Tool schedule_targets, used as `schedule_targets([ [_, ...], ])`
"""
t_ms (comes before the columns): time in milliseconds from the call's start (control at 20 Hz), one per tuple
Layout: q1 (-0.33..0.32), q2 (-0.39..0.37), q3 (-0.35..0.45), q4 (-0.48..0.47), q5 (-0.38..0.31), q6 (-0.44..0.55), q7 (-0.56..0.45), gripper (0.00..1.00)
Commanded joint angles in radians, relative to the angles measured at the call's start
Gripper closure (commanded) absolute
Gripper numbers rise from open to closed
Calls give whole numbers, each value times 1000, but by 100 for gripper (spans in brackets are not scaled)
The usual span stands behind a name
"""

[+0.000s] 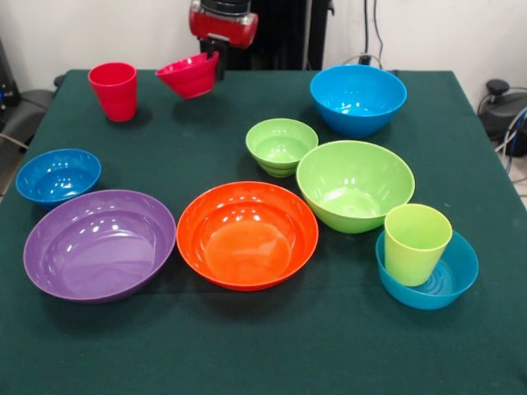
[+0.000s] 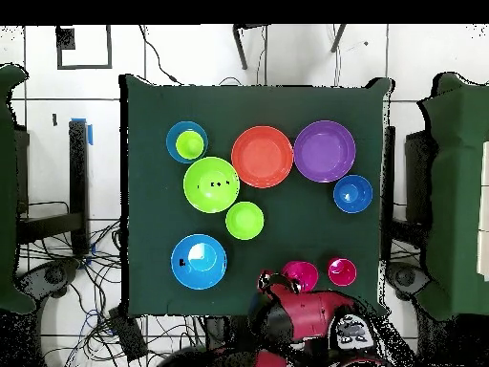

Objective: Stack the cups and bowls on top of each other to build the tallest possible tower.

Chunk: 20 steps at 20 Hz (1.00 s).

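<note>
The gripper [image 1: 216,59] hung at the far side of the tabletop [image 1: 247,346], close to the robot, and its jaws were closed on the rim of the small red bowl [image 1: 189,76]. The bowl was lifted off the cloth and tilted, with its opening turned partly toward the camera. Just beside it, on the left in the front view, the red cup [image 1: 114,90] stood upright on the tabletop.

The lime green cup [image 1: 416,242] stood upright inside the teal-blue bowl [image 1: 449,284] at the near right corner. This was the only stacked pair.

The small dark-blue bowl [image 1: 58,174] rested alone near the left edge. Next to it were a purple bowl [image 1: 99,243] and an orange bowl [image 1: 247,234], almost touching each other. A large green bowl [image 1: 355,184] sat to the right of the orange one, a small ribbed green bowl [image 1: 282,146] was just beside it, and a large blue bowl [image 1: 357,99] stood farther back.
</note>
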<state>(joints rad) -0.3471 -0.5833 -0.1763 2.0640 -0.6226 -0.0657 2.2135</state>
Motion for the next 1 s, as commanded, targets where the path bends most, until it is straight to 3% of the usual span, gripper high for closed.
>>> schedule_targets([
  [50, 71, -151, 197, 1, 222, 274, 115, 100],
  [450, 196, -146, 149, -169, 392, 516, 121, 100],
  [1000, 284, -105, 107, -415, 547, 763, 166, 100],
])
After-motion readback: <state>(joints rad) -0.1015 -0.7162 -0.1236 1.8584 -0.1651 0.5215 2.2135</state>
